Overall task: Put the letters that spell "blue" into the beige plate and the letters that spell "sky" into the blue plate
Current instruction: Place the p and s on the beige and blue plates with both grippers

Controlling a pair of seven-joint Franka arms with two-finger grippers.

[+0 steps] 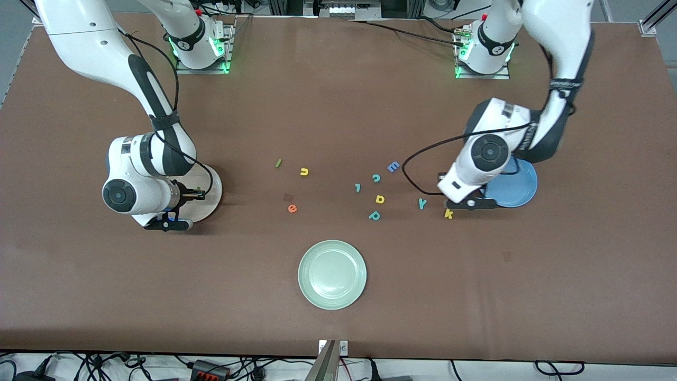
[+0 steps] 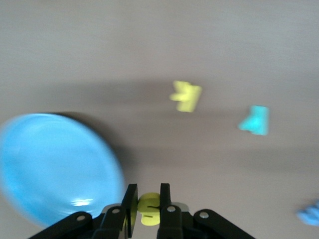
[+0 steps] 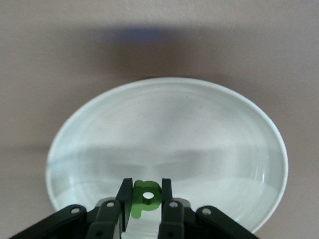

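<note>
My right gripper (image 3: pixel 145 186) hangs over the beige plate (image 3: pixel 169 124), shut on the dark green b (image 3: pixel 146 199); in the front view that gripper (image 1: pixel 194 196) covers part of the plate (image 1: pixel 212 203). My left gripper (image 2: pixel 147 191) is shut on the yellow s (image 2: pixel 148 206), just off the rim of the blue plate (image 2: pixel 50 164), over bare table. In the front view the left gripper (image 1: pixel 472 203) is beside the blue plate (image 1: pixel 517 188). The yellow k (image 1: pixel 448 214), teal y (image 1: pixel 421 203), green l (image 1: pixel 278 163), yellow u (image 1: pixel 304 171) and orange e (image 1: pixel 292 208) lie on the table.
A pale green plate (image 1: pixel 332 274) sits nearer the front camera, mid-table. Loose among the task letters lie a blue m (image 1: pixel 393 167), teal c (image 1: pixel 376 178), yellow a (image 1: pixel 380 199) and teal p (image 1: pixel 374 215).
</note>
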